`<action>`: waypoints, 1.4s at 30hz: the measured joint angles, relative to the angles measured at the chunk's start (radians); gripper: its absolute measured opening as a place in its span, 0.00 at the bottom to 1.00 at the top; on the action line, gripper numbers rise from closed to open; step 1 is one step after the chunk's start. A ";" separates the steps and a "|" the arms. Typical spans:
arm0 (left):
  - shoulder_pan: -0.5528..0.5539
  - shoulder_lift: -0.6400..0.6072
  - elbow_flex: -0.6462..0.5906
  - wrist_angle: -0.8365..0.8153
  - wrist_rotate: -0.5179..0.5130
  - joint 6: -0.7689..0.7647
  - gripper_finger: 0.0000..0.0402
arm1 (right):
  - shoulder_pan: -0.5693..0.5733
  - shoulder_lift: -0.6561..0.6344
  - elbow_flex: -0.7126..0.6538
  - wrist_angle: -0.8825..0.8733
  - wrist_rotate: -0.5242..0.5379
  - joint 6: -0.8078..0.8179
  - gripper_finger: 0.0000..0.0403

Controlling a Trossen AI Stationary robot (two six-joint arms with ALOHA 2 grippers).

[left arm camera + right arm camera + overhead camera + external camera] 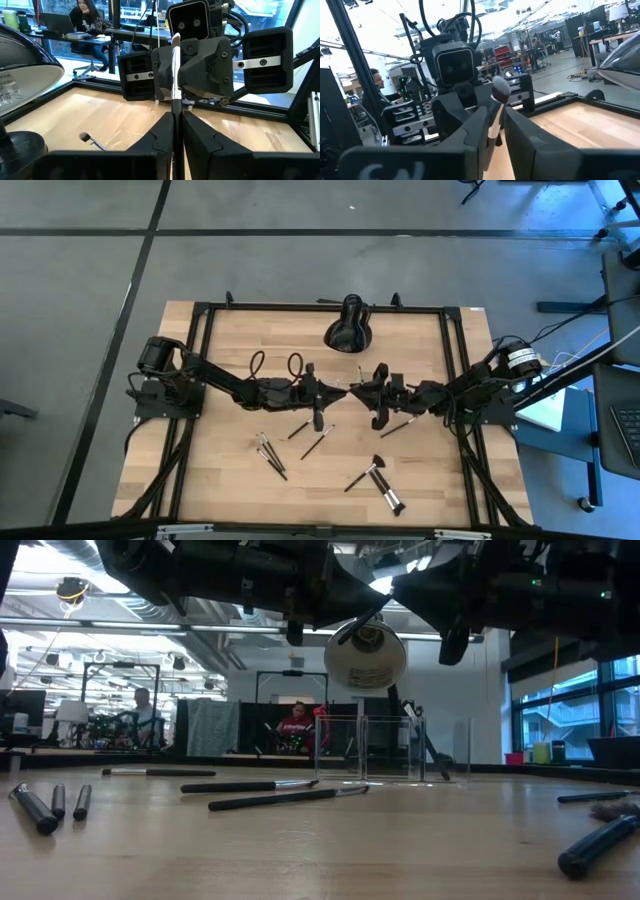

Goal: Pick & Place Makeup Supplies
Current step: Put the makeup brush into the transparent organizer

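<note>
Mid-air handoff over bench [230, 480] centre: left pincer [173, 131] clamped on one makeup brush [175, 75], right pincer [494, 131] closing on its other end to take it, remaining brushes [272, 452] loose on near bench.

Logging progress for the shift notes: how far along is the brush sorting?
Early. Done: at least one brush placed in the clear holder. In hand: one brush held between the left gripper and right gripper at mid-table, apparently a handover. Left: loose brushes remain on the table.
</note>
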 joint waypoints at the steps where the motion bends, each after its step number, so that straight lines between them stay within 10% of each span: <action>1: 0.000 0.000 0.000 -0.003 0.000 0.004 0.08 | 0.000 0.000 0.000 0.000 0.000 -0.001 0.15; 10: 0.000 0.000 0.000 -0.006 -0.003 0.006 0.11 | 0.000 0.000 0.000 -0.001 -0.007 -0.005 0.09; 21: 0.000 0.000 0.000 -0.066 -0.030 0.046 0.42 | 0.000 -0.074 0.000 -0.188 0.101 -0.001 0.10; 35: 0.000 0.000 0.000 -0.159 -0.032 -0.048 0.46 | 0.000 -0.592 0.058 -1.043 0.162 0.117 0.10; 42: 0.001 0.000 0.043 -0.284 -0.093 -0.009 0.44 | -0.019 -0.633 0.292 -1.723 0.248 0.286 0.10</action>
